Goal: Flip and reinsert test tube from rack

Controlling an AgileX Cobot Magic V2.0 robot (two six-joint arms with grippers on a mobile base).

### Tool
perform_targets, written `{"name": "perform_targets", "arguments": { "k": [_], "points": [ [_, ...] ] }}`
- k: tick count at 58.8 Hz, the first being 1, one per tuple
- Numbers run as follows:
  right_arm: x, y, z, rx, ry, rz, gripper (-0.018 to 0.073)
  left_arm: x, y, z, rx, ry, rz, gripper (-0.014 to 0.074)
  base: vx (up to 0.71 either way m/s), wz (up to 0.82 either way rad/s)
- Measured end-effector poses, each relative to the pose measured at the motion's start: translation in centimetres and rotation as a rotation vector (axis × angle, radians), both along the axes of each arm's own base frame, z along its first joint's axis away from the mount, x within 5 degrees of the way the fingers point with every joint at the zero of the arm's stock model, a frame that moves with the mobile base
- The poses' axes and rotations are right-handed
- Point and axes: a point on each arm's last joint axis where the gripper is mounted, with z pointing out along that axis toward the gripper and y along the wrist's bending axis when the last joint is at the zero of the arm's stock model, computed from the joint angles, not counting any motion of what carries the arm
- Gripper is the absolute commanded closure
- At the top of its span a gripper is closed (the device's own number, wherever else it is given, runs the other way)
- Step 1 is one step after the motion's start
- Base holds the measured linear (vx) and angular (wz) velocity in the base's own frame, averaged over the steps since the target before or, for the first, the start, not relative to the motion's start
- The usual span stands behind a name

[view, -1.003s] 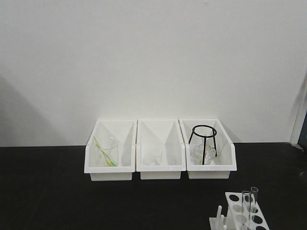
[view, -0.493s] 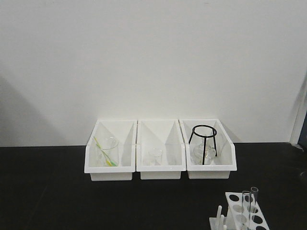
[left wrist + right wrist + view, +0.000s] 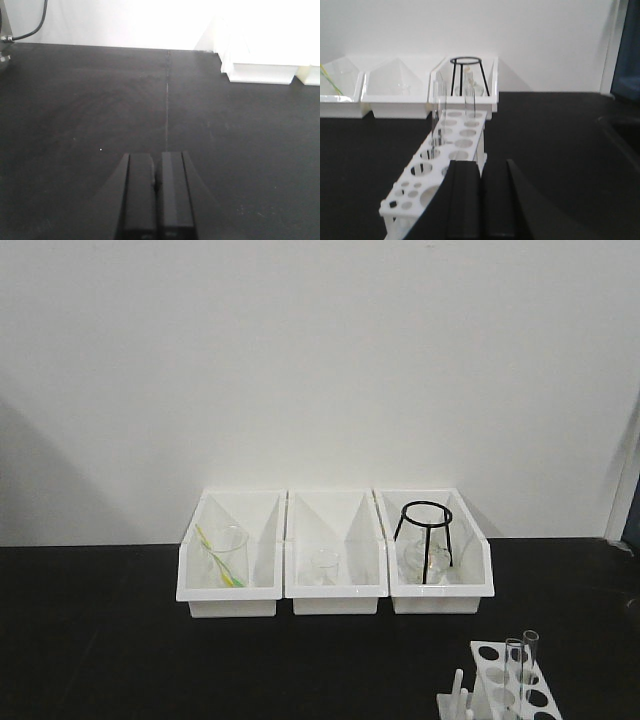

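Test tubes [image 3: 522,660] stand upright in the rack [image 3: 440,160] exactly as a second ago, both tools, left [image 3: 156,192] and right [image 3: 481,197], closed and empty, so flipping hasn't begun.

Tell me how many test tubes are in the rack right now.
2. Both stand upright in the rack: one tube in the left row, the other tube in the right row, farther back. None seem hidden.

Matte black bench [image 3: 110,640] running wall to wall, faint seam [image 3: 166,100] visible across its top. Plain white wall [image 3: 320,370] directly behind bench, evenly lit, soft grey shadow low at left. Dark vertical edge [image 3: 632,510] right of wall, meeting bench's far corner.
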Motion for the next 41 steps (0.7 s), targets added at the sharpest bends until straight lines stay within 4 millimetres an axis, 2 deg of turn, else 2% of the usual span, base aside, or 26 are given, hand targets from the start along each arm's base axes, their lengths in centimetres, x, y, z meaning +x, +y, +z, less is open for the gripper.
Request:
{"name": "perform_targets", "arguments": {
  "k": [6, 41],
  "points": [
    [0.05, 0.0, -0.61, 0.023, 0.02, -0.003, 0.0571, 0.0, 0.0, 0.0, 0.0, 0.0, 0.0, 0.0603, 0.0, 0.0],
    [0.04, 0.01, -0.71, 0.036, 0.033, -0.005, 0.0571, 0.0, 0.0, 0.0, 0.0, 0.0, 0.0, 0.0603, 0.0, 0.0]
  ]
}}
